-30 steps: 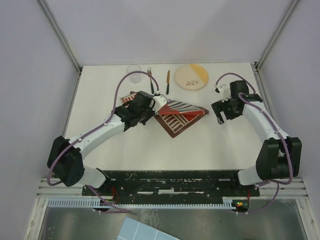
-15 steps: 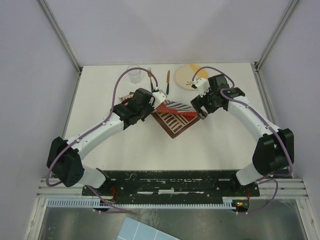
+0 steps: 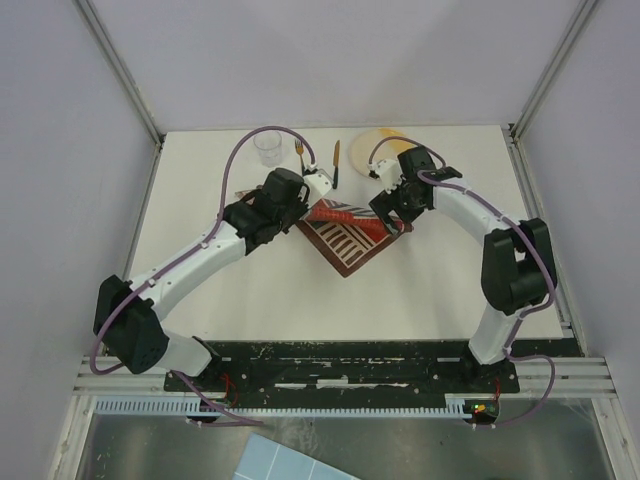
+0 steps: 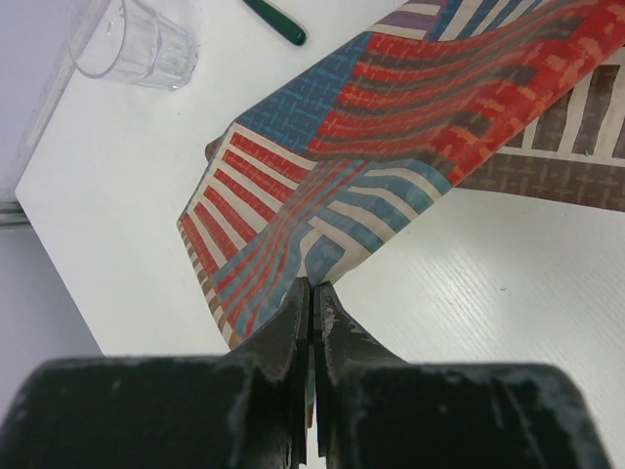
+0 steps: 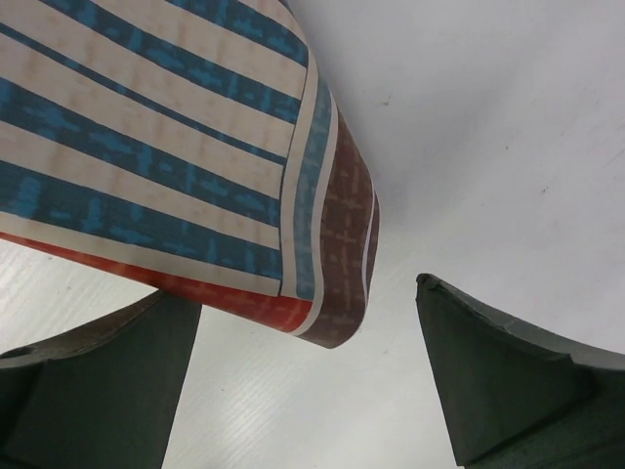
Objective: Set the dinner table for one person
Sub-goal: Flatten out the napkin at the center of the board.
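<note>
The striped red, blue and beige placemat point(image 3: 347, 238) lies crumpled and partly folded on the white dinner table point(image 3: 250, 295). My left gripper point(image 3: 312, 203) is shut on the mat some way in from its left end point(image 4: 322, 256), holding that part up off the table. My right gripper point(image 3: 396, 224) is open over the mat's right corner. In the right wrist view that folded corner point(image 5: 332, 264) hangs just ahead of the gap in the right gripper point(image 5: 308, 376), touching neither of its fingers point(image 5: 508, 381).
Along the back edge stand a clear glass point(image 3: 267, 147), a fork point(image 3: 300, 152), a knife point(image 3: 337, 160) and a yellow plate point(image 3: 382, 140) partly hidden by the right arm. The glass point(image 4: 137, 44) is also in the left wrist view. Metal frame posts border the table.
The right arm has swung left from the table's right side to the mat's right corner, still open. The left gripper moved slightly back and up with the mat, which has bunched tighter.
</note>
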### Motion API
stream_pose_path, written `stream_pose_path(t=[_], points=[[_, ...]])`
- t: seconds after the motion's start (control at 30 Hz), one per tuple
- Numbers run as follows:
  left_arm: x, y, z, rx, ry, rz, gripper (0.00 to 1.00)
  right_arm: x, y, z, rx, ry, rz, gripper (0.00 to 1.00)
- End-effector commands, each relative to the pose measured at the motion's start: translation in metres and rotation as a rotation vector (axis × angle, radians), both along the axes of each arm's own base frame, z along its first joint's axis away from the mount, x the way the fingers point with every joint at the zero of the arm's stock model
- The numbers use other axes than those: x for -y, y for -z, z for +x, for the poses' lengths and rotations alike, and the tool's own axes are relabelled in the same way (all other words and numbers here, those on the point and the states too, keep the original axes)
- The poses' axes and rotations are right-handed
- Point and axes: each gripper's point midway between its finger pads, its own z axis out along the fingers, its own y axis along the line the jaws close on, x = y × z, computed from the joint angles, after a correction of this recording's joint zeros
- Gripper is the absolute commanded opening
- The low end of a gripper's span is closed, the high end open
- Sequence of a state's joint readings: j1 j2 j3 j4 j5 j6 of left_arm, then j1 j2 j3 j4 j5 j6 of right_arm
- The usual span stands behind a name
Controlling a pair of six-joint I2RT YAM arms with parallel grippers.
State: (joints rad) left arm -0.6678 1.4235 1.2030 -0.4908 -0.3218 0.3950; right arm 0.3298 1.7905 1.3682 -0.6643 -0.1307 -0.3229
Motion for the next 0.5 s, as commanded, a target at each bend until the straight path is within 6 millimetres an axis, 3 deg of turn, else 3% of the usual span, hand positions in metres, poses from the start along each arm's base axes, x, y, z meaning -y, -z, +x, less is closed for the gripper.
stream_pose_path(t=[0.0,0.2,0.4,0.47], points=[[-0.001,-0.049,0.013,0.123,-0.01,-0.037,0.03,-0.029,-0.02,0.02,0.082,-0.044,0.071,0.99],[-0.002,-0.067,0.011,0.144,-0.016,-0.056,0.03,-0.055,-0.002,0.025,0.007,-0.079,0.105,0.99],[-0.008,-0.074,0.006,0.157,-0.021,-0.058,0.03,-0.076,-0.002,0.029,0.007,-0.113,0.119,1.0],[-0.009,-0.074,0.005,0.159,-0.022,-0.057,0.03,-0.081,-0.005,0.03,0.011,-0.122,0.122,0.9]])
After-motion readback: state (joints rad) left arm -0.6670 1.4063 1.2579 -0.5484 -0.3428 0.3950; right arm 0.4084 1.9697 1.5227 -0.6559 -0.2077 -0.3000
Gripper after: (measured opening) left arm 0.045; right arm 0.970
